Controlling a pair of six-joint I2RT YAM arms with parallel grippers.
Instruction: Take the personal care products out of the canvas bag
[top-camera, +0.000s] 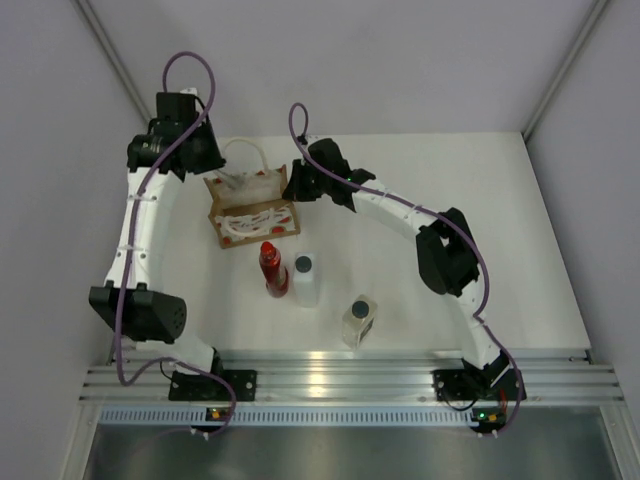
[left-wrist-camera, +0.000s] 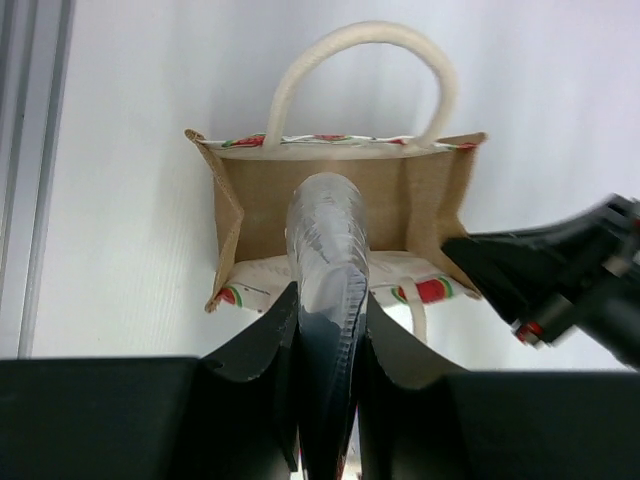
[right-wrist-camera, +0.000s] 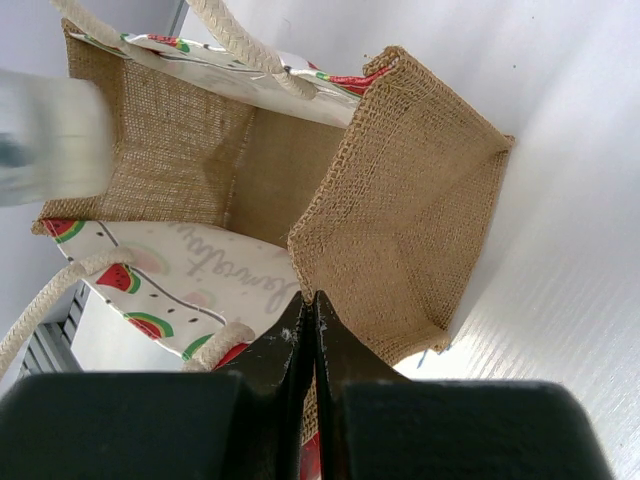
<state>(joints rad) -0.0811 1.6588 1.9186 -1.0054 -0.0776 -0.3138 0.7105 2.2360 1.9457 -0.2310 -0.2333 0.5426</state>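
The canvas bag (top-camera: 255, 215) stands open at the back left of the table. My left gripper (left-wrist-camera: 325, 310) is shut on the pale translucent tube (left-wrist-camera: 325, 230) and holds it over the bag's open mouth (left-wrist-camera: 430, 190). The tube also shows at the left of the right wrist view (right-wrist-camera: 50, 140). My right gripper (right-wrist-camera: 313, 300) is shut on the top edge of the bag's burlap side wall (right-wrist-camera: 400, 200). The red bottle (top-camera: 272, 268) and a white bottle (top-camera: 305, 280) stand side by side in front of the bag. The other white bottle (top-camera: 358, 322) stands nearer the front edge.
The bag's rope handles loop out at the back (top-camera: 245, 152) and front. Grey walls close in the table on the left, back and right. An aluminium rail (top-camera: 340, 375) runs along the near edge by the arm bases.
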